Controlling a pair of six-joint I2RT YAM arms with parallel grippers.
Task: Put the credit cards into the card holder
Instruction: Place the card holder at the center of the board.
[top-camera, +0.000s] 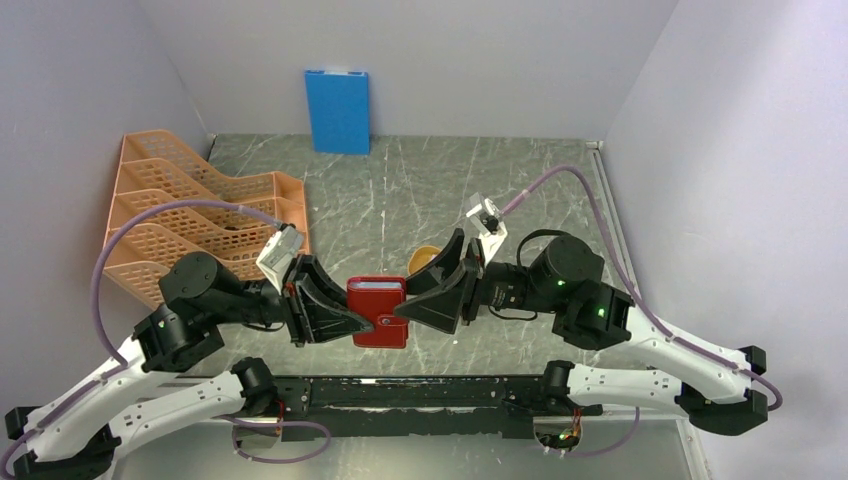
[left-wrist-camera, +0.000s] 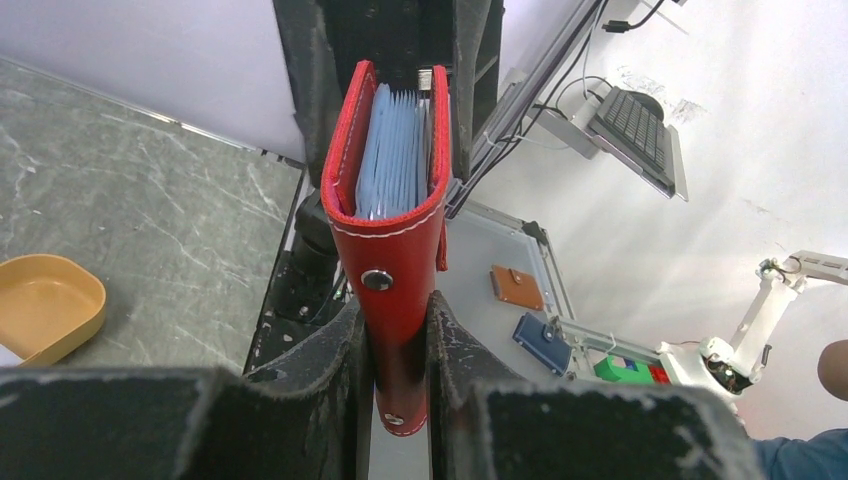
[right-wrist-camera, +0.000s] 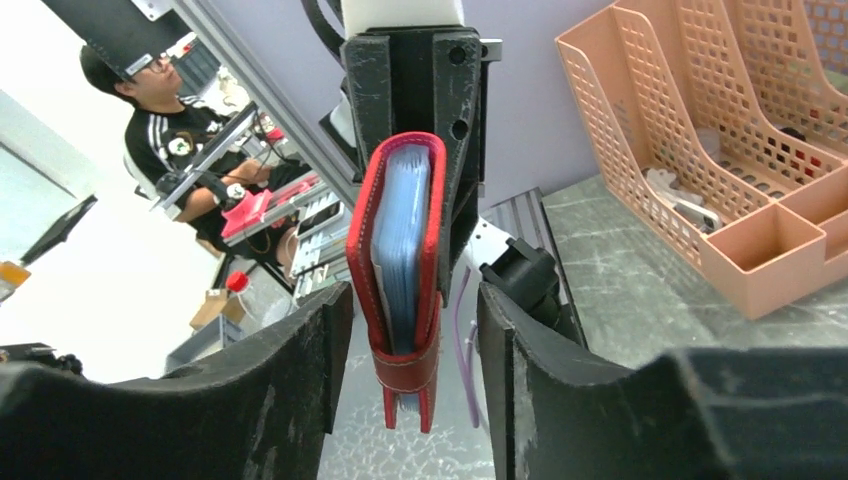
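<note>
Card holder (left-wrist-camera: 392, 270), red, folded around its own pale blue card sleeves (left-wrist-camera: 395, 150), held in the air just on the near side of the yellow tray (top-camera: 424, 258). My left gripper (left-wrist-camera: 398, 345) clamps its spine end; my right gripper (right-wrist-camera: 412, 310) stands open astride the opposite end, clear of both covers. I judge the step to be pressing it shut: I would centre the right jaws and squeeze both covers squarely, left grip firm.
</note>
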